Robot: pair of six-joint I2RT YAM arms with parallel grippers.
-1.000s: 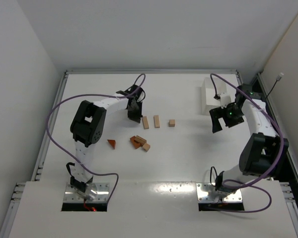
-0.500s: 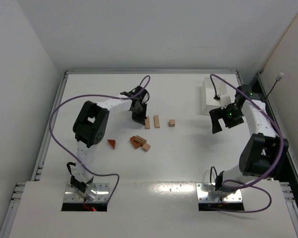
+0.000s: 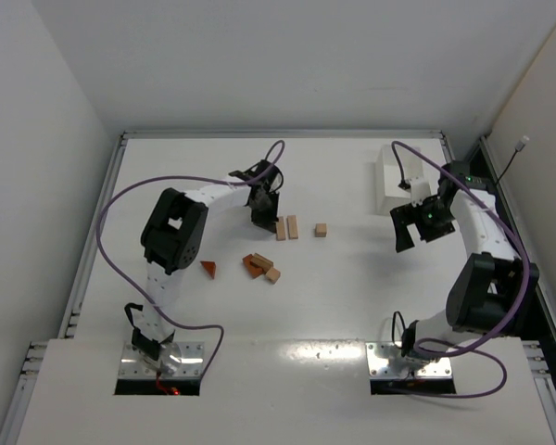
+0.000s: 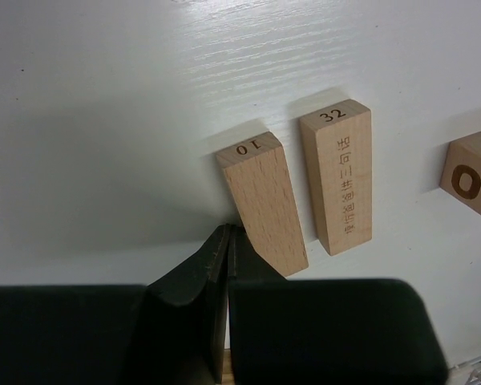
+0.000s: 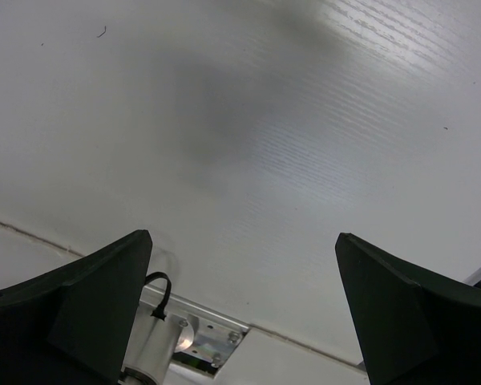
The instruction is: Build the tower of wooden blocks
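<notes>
A: Table (image 3: 352, 297), white tray (image 3: 387, 181), and the right gripper (image 5: 242, 241)?
B: Jaws wide, empty, near the tray.
A: Left gripper (image 4: 227, 237)?
B: Closed, empty, tips touching bar 10 (image 4: 264, 200); bar 32 (image 4: 337, 176) and cube (image 4: 471, 170) beside it, mid-table.

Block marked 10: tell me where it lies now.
In the left wrist view, the block marked 10 lies flat just left of the block marked 32, the shut left gripper at its near end.
</notes>
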